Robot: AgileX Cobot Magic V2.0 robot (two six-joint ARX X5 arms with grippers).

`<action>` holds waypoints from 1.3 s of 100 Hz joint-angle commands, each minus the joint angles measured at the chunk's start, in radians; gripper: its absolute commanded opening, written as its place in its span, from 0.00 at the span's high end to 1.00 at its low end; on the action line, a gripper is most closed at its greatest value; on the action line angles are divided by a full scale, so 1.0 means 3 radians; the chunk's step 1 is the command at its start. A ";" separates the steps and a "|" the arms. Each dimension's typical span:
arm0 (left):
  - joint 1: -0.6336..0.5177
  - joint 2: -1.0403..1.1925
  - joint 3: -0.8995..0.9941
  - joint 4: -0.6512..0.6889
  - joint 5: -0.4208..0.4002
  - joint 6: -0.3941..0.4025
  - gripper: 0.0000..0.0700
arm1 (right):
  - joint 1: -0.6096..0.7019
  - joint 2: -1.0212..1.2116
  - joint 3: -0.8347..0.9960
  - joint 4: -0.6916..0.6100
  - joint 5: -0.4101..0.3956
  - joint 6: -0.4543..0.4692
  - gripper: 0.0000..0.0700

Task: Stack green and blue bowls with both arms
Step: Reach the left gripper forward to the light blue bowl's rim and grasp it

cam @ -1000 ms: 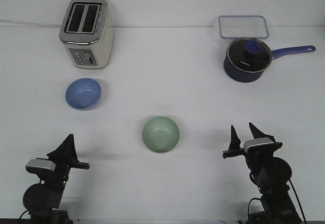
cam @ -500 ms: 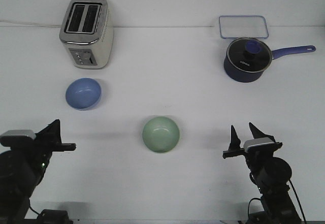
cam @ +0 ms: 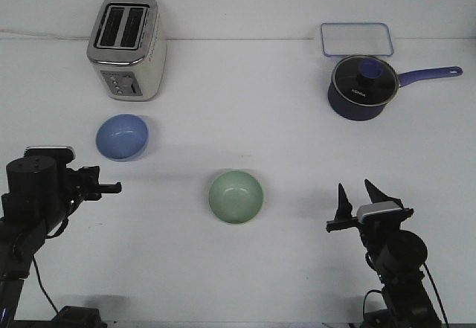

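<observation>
white table [cam: 245,105] holds toaster [cam: 125,45], saucepan [cam: 363,88]; right hand [cam: 358,198] apart, left hand [cam: 100,187] unclear.

We see two small, plain matte bowls, both upright and open side up, well apart on the white table. The blue bowl [cam: 122,137] – periwinkle – sits toward the table's left edge, about midway back. The green bowl [cam: 236,196] – pale sage – rests near the middle of the table, closer to the front edge.
</observation>
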 commanded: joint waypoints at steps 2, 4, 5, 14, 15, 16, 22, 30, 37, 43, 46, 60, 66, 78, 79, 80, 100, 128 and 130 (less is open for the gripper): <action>-0.0009 0.0025 0.0064 0.0024 0.0005 0.0047 0.98 | 0.0005 0.0001 0.0023 0.0042 0.0003 0.0009 0.41; -0.0009 0.0024 0.0064 0.0025 0.0004 0.0032 0.98 | 0.0005 0.0001 0.0023 0.0042 0.0003 0.0009 0.41; -0.0009 0.0023 0.0064 0.0024 0.0005 0.0022 0.98 | 0.0005 0.0001 0.0023 0.0042 0.0003 0.0009 0.41; -0.0009 0.0019 0.0064 0.0010 0.0005 -0.0047 0.87 | 0.0005 0.0001 0.0023 0.0042 0.0004 0.0009 0.41; -0.0009 0.0019 0.0064 0.0008 0.0004 -0.0050 0.84 | 0.0005 0.0001 0.0023 0.0042 0.0004 0.0009 0.41; -0.0009 0.0019 0.0064 0.0005 0.0005 -0.0048 0.80 | 0.0005 0.0001 0.0023 0.0042 0.0004 0.0008 0.41; -0.0009 0.0022 0.0064 0.0003 0.0004 -0.0048 0.58 | 0.0005 0.0001 0.0023 0.0042 0.0003 0.0009 0.41; -0.0009 0.0024 0.0064 0.0025 0.0004 -0.0047 0.42 | 0.0005 0.0001 0.0023 0.0042 0.0003 0.0009 0.41; -0.0009 0.0024 0.0064 0.0072 0.0001 -0.0032 0.40 | 0.0005 0.0001 0.0023 0.0042 0.0004 0.0009 0.41; -0.0006 0.0032 0.0064 0.0140 0.0001 -0.0031 0.39 | 0.0005 0.0001 0.0023 0.0042 0.0004 0.0008 0.41; -0.0004 0.0052 0.0065 0.0186 0.0000 -0.0031 0.39 | 0.0005 0.0001 0.0023 0.0042 0.0004 0.0009 0.41; 0.0036 0.0308 0.0174 0.0281 0.0000 -0.0006 0.36 | 0.0005 0.0001 0.0023 0.0042 0.0004 0.0009 0.41; 0.0083 0.0514 0.0291 0.0263 -0.0001 0.0005 0.30 | 0.0005 0.0001 0.0023 0.0042 0.0004 0.0009 0.41; 0.0244 0.0985 0.0594 0.0267 0.0000 0.0031 0.28 | 0.0005 0.0001 0.0023 0.0042 0.0004 0.0009 0.41; 0.0261 0.1027 0.0622 0.0267 0.0000 0.0033 0.28 | 0.0005 0.0001 0.0023 0.0043 0.0004 0.0009 0.41; 0.0276 0.1068 0.0651 0.0268 0.0000 0.0034 0.28 | 0.0005 0.0001 0.0023 0.0042 0.0004 0.0009 0.41; 0.0504 0.1849 0.1169 0.0289 0.0001 0.0109 0.28 | 0.0005 0.0001 0.0023 0.0042 0.0003 0.0010 0.41; 0.0673 0.2679 0.1314 0.0299 0.0003 0.0172 0.28 | 0.0005 0.0001 0.0023 0.0043 0.0003 0.0010 0.41; 0.0679 0.2722 0.1314 0.0298 0.0004 0.0170 0.28 | 0.0005 0.0001 0.0023 0.0043 0.0003 0.0010 0.41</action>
